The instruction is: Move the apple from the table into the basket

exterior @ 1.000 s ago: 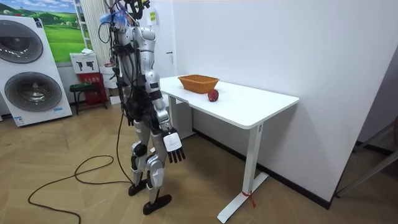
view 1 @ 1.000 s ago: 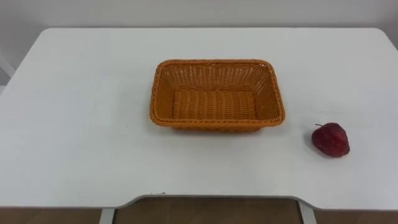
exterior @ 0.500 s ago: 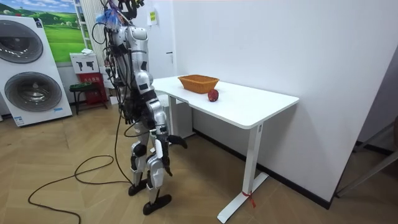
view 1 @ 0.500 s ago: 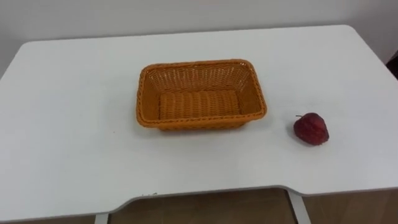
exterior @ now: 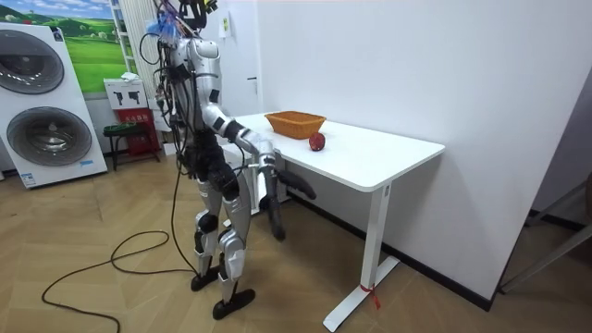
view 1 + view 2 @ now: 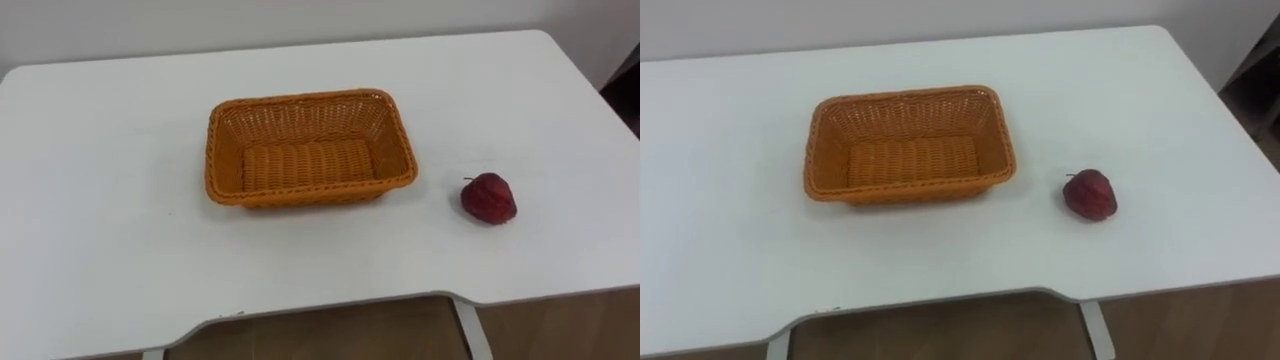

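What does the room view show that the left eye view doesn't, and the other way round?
Room view: the robot standing at the long edge of the table, washing machines behind it, and the wooden floor. Left eye view: the woven bottom of the basket, with nothing in it. Both: the white table, the orange basket and the red apple lying apart from it, on the robot's right.

Silver-grey humanoid, black joints, dark trailing cables

No text, number or brand is legible. At 10 o'clock in the room view, the white placard (image 5: 120, 92) beside the washing machine (image 5: 42, 111) carries print too small to read.
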{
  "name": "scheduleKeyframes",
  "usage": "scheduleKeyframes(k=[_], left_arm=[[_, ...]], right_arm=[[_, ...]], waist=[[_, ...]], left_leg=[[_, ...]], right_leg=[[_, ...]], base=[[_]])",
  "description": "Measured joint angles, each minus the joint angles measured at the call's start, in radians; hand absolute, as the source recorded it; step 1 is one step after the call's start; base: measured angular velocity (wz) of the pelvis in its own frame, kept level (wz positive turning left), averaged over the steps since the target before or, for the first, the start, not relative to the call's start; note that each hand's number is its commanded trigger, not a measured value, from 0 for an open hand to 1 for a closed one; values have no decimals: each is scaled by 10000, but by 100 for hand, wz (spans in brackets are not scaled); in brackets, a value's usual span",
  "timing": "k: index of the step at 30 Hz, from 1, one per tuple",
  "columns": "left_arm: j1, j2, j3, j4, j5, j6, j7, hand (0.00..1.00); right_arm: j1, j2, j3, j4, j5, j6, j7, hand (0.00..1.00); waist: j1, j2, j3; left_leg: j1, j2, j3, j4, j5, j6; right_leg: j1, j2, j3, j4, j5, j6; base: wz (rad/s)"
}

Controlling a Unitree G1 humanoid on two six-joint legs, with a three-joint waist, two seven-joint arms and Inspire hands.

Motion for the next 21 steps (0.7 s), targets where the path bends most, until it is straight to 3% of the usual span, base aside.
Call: scheduleKeyframes(k=[5,7,9,14,21], left_arm=[[-125,15,-984,30,6,-229,21,0],[-160,28,-1153,40,-3,-282,21,0],[-171,24,-1314,22,-121,-288,40,0],[-170,22,-1773,20,-433,-434,46,0],[-241,2,-1911,244,-573,-776,6,0]], right_arm=[[77,-138,1279,-2303,-3363,-229,-995,0],[141,-231,1769,-2742,-4038,-302,-1055,0],[217,-220,2435,-3161,-4985,-331,-1057,0],[241,-208,3751,-3343,-5872,-433,-538,0],[540,-208,5053,-3326,-6635,-463,788,0]], waist=[[483,-5,10],[611,-2,8],[790,-70,70],[1070,-94,95],[1266,156,82]], left_leg=[[3,4,103,-64,1,-1],[10,4,106,-72,1,-1],[17,8,107,-99,1,-1],[51,31,133,-121,1,-1],[83,79,132,-129,1,-2]], right_leg=[[-105,25,161,-1,7,-4],[-95,26,170,-7,7,-4],[-105,28,159,-14,7,-5],[-12,48,154,-162,66,-6],[114,76,-3,-378,199,-21]], base=[[-9],[0],[0],[0],[1]])
